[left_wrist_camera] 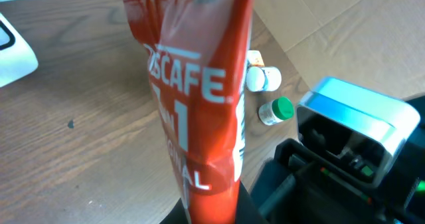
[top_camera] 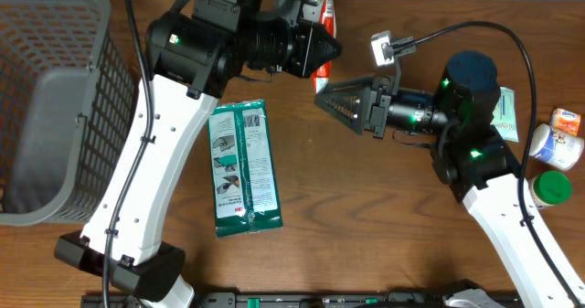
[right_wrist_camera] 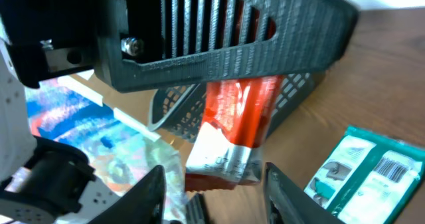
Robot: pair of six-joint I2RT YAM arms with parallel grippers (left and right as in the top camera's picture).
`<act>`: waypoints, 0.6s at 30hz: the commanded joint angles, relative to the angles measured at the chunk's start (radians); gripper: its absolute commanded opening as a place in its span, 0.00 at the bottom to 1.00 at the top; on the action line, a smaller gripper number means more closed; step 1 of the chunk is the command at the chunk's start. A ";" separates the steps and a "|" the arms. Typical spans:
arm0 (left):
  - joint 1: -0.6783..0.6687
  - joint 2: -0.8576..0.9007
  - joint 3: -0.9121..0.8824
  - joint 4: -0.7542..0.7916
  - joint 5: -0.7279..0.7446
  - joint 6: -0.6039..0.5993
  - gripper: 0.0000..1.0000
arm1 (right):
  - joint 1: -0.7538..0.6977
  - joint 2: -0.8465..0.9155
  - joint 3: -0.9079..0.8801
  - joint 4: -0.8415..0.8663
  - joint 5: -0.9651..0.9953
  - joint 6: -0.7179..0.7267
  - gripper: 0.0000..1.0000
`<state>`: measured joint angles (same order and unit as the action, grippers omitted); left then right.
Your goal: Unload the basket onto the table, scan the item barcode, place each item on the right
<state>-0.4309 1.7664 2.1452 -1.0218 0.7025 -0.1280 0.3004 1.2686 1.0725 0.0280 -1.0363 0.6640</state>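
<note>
arms (top_camera: 151, 153): white shells, black joints | cables (top_camera: 475, 23): black | right pincer (top_camera: 322, 100): black, ribbed

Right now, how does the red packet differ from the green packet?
The red packet is held off the table by the left gripper; the green packet lies flat on the table. The red packet looks long and narrow, the green packet broader. The green packet shows a barcode facing up; on the red packet I cannot make one out. Both are soft sealed packets.
</note>
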 commanded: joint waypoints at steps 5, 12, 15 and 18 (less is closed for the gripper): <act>0.003 0.011 0.003 -0.005 0.024 -0.013 0.07 | 0.031 -0.006 0.010 -0.002 -0.013 -0.038 0.22; 0.003 0.011 0.003 -0.014 0.023 -0.012 0.07 | 0.035 -0.006 0.010 0.011 0.055 -0.037 0.01; 0.003 0.011 0.003 -0.011 0.023 -0.012 0.08 | 0.035 -0.006 0.010 0.011 0.060 -0.038 0.01; 0.003 0.011 0.003 -0.008 0.023 -0.012 0.08 | 0.035 -0.006 0.010 0.010 0.060 -0.038 0.17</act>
<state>-0.4290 1.7664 2.1452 -1.0283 0.7086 -0.1349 0.3252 1.2686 1.0721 0.0280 -0.9943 0.6399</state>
